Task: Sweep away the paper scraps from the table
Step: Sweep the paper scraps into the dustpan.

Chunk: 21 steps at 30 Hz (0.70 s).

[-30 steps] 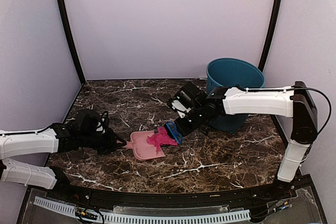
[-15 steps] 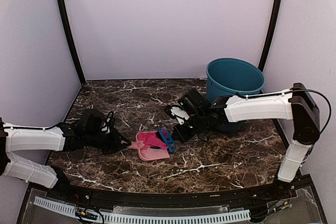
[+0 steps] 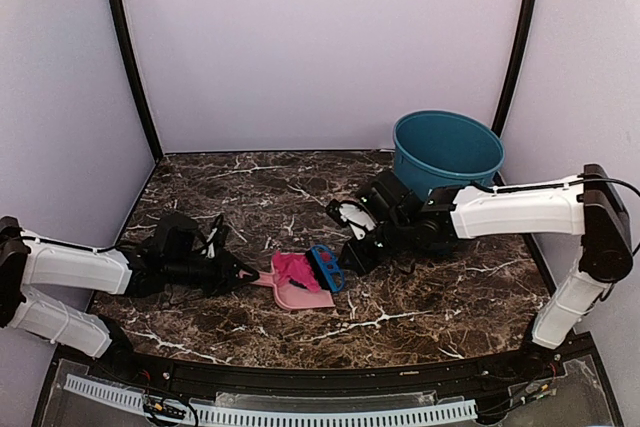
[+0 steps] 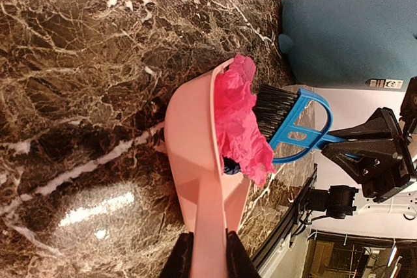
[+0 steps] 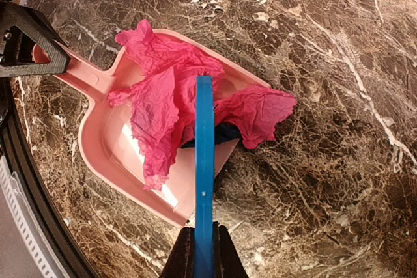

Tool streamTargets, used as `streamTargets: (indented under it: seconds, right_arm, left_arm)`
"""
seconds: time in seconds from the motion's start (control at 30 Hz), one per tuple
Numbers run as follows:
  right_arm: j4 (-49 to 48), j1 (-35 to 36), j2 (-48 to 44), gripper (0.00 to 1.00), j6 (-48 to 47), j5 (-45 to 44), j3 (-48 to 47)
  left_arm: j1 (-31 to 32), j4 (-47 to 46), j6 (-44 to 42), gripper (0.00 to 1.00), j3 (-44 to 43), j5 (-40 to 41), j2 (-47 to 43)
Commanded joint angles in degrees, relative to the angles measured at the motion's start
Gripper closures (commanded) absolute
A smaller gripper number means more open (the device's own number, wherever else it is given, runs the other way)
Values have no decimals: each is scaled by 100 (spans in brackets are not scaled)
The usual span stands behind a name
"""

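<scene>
While the right gripper [image 5: 203, 252] grips the brush [image 5: 204, 161], paper scraps [image 5: 163, 96] lie ahead.

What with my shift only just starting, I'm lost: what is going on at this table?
The left gripper is shut on the handle of the pink dustpan, which sits on the table. The right gripper is shut on the blue brush, its bristles against the paper scraps at the pan's mouth. The scraps lie mostly in the pan, one reaching past its lip. A teal bin stands behind.
</scene>
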<state>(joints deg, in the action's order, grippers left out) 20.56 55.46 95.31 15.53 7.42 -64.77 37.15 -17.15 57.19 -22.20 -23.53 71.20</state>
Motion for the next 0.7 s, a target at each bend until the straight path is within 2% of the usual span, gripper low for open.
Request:
streamTargets:
  seconds: [0.0,0.53,0.67]
  right_arm:
    - [-81,34,-405,100,88,-17,217]
    - [53,29,-1570,100,266,-86,465]
    - [66,29,-1758,100,249,108,554]
  left_arm:
    - [10,-286,-149,100,262,-274,-66]
    - [9,-683,-66,100,342,-418,-712]
    - [11,-1268,206,100,511,-598,-667]
